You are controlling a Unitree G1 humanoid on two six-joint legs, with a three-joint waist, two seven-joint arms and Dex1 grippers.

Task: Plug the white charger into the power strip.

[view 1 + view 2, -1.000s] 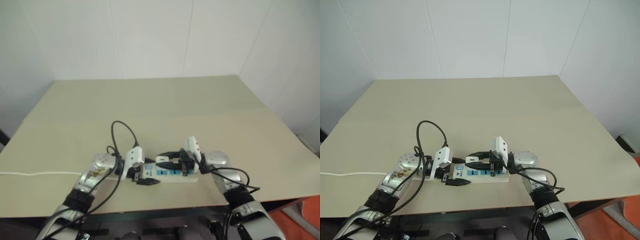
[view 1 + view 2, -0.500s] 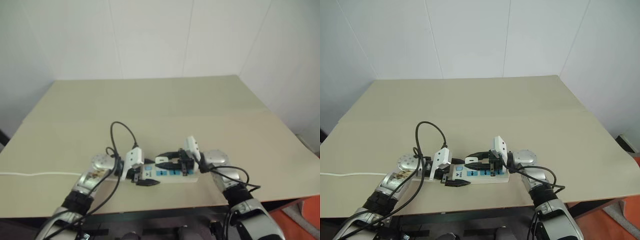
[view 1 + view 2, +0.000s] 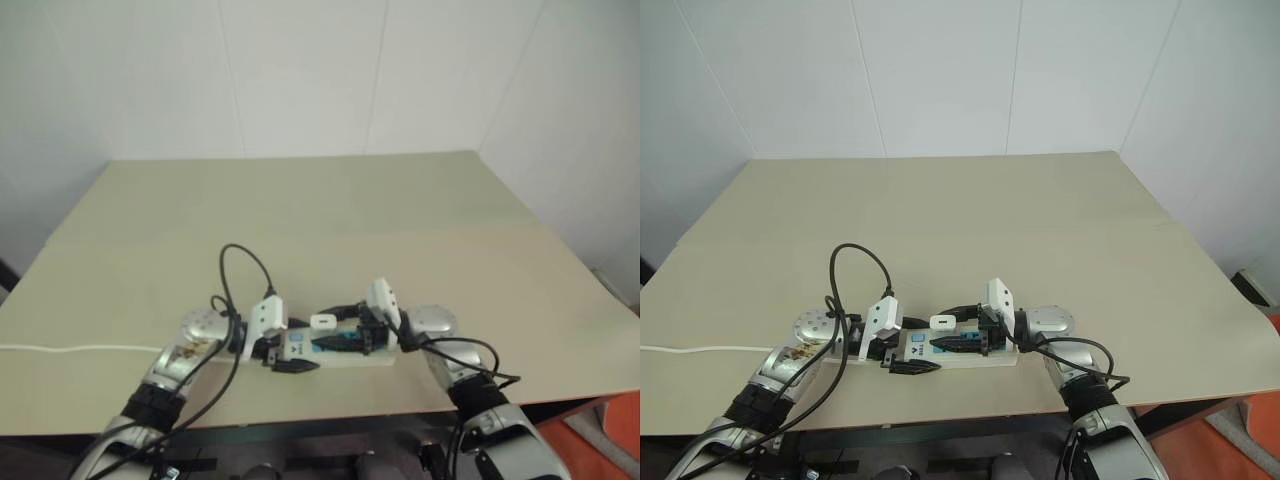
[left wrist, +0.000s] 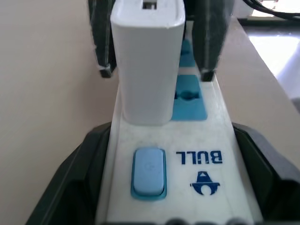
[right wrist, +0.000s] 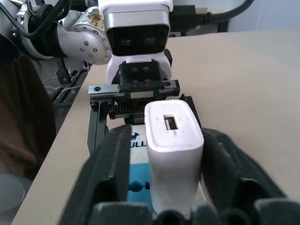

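The white charger [image 4: 147,61] stands upright in the power strip [image 4: 187,159] on the counter [image 3: 970,210], apparently seated. Our left end effector [image 3: 902,358] clamps the strip's end; our right end effector [image 5: 157,154] straddles the charger, fingers parted, not gripping. We judge only withdrawal remains.

I read one marking: the blue brand word "BULL" above a small blue emblem, printed on the power strip [image 4: 187,154] beside its blue switch [image 4: 149,172]. I find no other legible text.
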